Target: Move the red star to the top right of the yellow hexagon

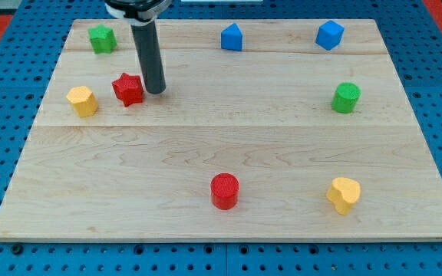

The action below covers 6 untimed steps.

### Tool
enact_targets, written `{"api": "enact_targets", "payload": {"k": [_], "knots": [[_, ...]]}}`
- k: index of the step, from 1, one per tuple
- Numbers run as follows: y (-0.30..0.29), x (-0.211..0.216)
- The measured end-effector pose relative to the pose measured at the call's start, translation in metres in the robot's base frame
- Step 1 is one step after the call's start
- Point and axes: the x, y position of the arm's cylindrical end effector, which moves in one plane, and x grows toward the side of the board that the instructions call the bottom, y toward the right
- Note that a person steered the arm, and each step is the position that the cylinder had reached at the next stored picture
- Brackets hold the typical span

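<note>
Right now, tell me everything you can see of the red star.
The red star is a small, chunky star-shaped block, uniformly red and matte, lying flat on the wooden board in the view's upper left. My tip stands right beside it on the view's right; contact can't be confirmed. The yellow hexagon sits apart to its left.

My bench (206, 146) is pale wood with visible grain, smooth and matt. The red star (128, 89) looks like ridged matt plastic; my dark rod (149, 57) has a dull sheen.

Lab bench: wooden board (229, 138) on blue pegboard (436, 31).
</note>
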Motion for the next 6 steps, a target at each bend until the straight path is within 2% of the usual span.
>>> {"api": "enact_targets", "payload": {"k": [1,2,4,5,6], "knots": [[-0.026,0.021],[-0.008,0.026],[-0.033,0.042],[-0.035,0.042],[-0.036,0.007]]}}
